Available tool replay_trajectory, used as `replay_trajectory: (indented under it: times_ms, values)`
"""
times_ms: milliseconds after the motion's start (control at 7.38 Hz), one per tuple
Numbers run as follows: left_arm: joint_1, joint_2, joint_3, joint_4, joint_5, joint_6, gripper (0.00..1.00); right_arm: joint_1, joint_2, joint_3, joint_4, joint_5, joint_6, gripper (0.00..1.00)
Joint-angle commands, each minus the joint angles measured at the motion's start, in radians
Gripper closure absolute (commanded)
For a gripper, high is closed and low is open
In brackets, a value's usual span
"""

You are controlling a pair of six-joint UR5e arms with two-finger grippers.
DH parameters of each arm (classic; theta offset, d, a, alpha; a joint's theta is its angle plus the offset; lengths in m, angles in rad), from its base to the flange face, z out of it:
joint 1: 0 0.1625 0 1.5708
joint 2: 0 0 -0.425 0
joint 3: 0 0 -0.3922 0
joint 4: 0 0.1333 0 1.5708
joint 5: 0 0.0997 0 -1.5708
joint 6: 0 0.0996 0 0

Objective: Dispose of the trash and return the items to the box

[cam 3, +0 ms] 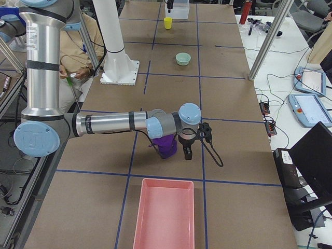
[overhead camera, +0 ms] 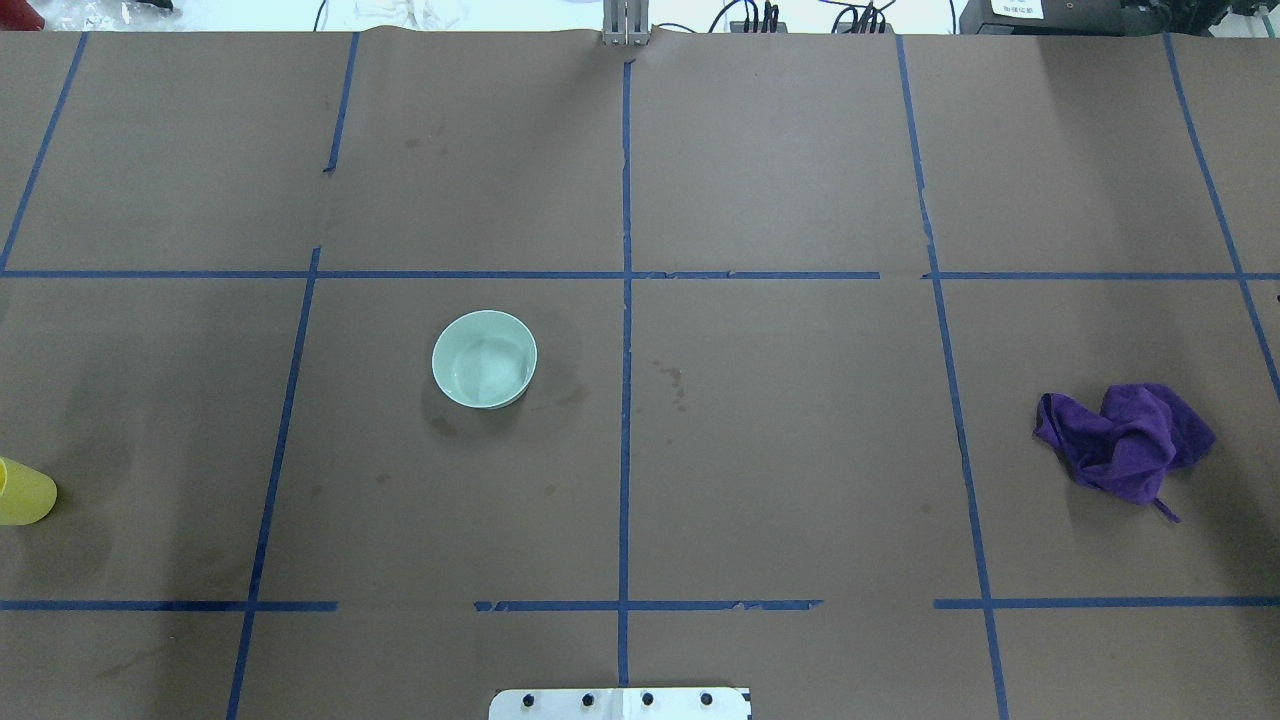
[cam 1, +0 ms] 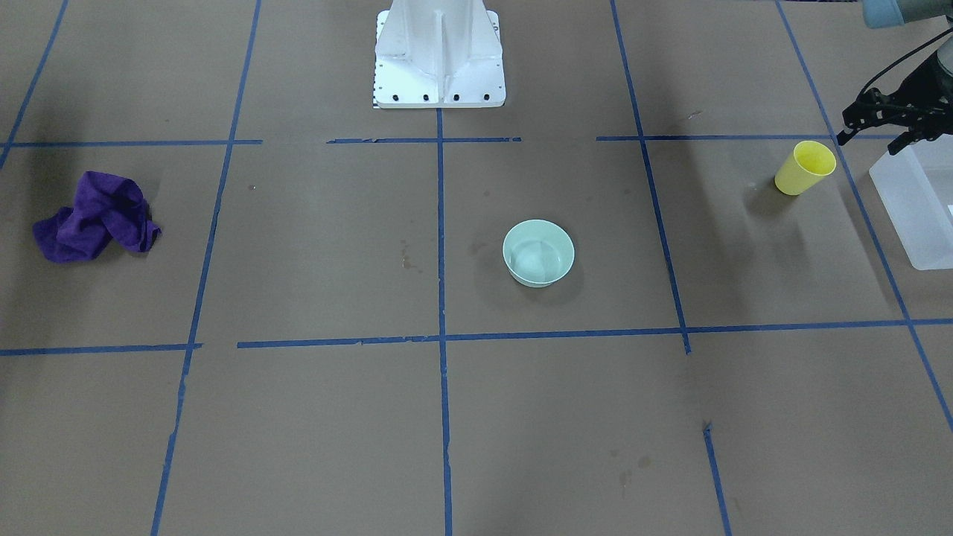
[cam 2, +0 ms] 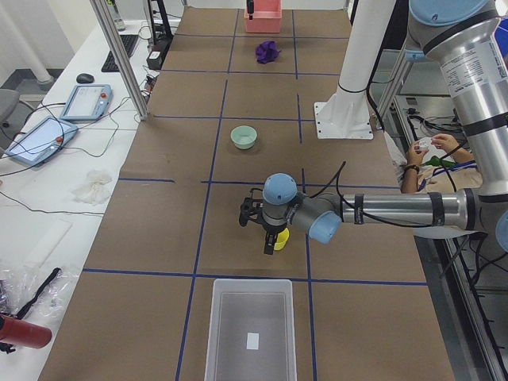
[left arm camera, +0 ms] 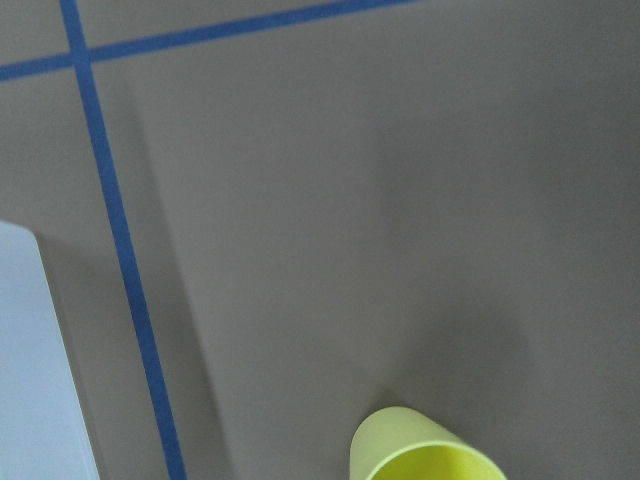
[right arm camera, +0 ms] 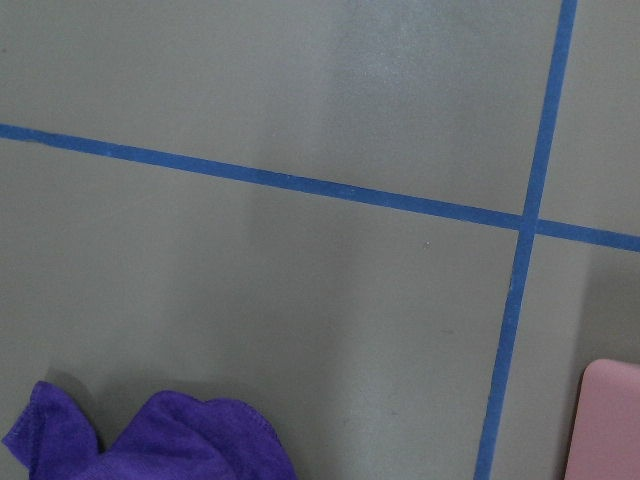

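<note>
Left tool [cam 1: 875,128], wide open, is poised at two o'clock of the cup [cam 1: 805,167]; cup pickup is judged underway, with a lowered grasp needed next.

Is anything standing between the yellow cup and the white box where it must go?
Nothing visible does. The yellow cup stands beside the box on the table; only a flat blue tape line runs between them.

brown table [overhead camera: 800,150] gridded with blue tape [overhead camera: 626,400]; beside it, seemingly a white bench [cam 2: 48,182].
</note>
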Motion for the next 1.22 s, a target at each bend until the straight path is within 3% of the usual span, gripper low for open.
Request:
replay_trajectory:
  times_ms: [0,1083]
  values:
    - [0.040,0.044,0.003,-0.088,0.075,-0.083,0.00,-0.003,-0.002,0.002,0.003,0.006,0.002,0.00]
    - [0.144,-0.063,0.132,-0.092,0.080,-0.089,0.00,-0.015,-0.002,0.000,0.003,0.017,0.002,0.00]
